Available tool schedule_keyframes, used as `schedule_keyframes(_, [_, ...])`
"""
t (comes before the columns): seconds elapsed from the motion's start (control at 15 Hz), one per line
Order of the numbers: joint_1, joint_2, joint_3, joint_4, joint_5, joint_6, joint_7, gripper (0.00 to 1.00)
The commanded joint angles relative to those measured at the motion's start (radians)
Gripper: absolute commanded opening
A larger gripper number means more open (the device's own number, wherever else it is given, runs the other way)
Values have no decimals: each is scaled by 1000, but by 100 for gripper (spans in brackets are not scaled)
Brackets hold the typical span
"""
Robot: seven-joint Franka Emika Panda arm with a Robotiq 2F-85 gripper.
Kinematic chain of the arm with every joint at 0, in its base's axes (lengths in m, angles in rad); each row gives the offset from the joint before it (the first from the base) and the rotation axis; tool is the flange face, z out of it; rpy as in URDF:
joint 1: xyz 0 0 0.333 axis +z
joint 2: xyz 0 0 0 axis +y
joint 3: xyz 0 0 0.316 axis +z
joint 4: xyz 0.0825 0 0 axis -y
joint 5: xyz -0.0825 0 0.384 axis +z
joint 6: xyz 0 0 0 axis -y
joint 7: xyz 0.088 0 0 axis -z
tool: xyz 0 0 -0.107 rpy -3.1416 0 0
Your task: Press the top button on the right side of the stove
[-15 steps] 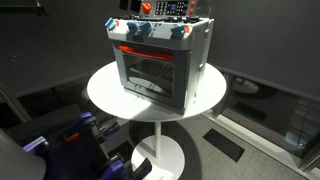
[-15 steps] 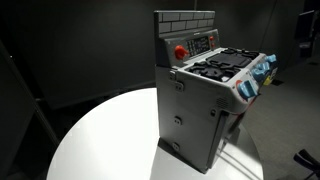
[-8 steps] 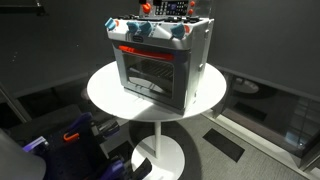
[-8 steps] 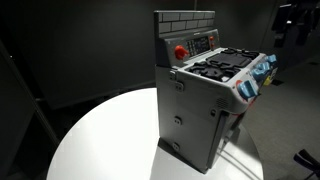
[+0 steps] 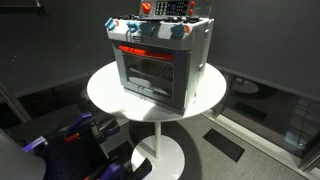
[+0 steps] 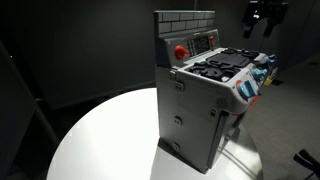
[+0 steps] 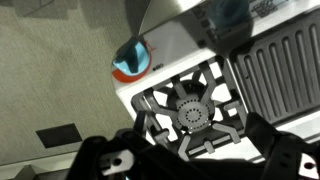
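The grey toy stove (image 5: 160, 62) stands on a round white table (image 5: 105, 92), its glass door and red handle facing the camera. It also shows in the other exterior view (image 6: 205, 105), where its brick-patterned back panel carries a red button (image 6: 181, 51) and a grey control panel (image 6: 203, 43). Blue-and-white knobs (image 6: 262, 70) line its front edge. My gripper (image 6: 265, 14) hangs in the air above and beyond the stove's knob side, touching nothing. In the wrist view my gripper (image 7: 195, 162) is open and empty over a burner (image 7: 190, 115), with a blue knob (image 7: 131, 58) nearby.
The table (image 6: 100, 140) stands on a single pedestal with a round base (image 5: 160, 152). A black mount with purple clamps stands beside it. Dark walls surround the scene.
My gripper has moved from the frame's edge toward the stove and slightly higher. The stove and the table have not moved.
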Motion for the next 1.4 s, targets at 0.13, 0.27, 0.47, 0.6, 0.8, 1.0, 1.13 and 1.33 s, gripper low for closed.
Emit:
schedule_keyframes(0.13, [3,136,3,136,-51,48,72,100])
schedule_keyframes(0.27, [7,170,0,164,-61,62,82,100])
schedule_keyframes(0.47, [12,211,-5,203,-76,81,100,100])
schedule_keyframes(0.6, [16,233,-7,226,-79,93,102,100])
schedule_keyframes(0.8, [21,258,-10,253,-78,106,101,100])
schedule_keyframes(1.0, [27,279,-12,275,-78,114,99,100])
schedule_keyframes(1.13, [30,290,-14,289,-75,116,95,100])
schedule_keyframes(1.33, [33,307,-15,310,-71,117,92,100])
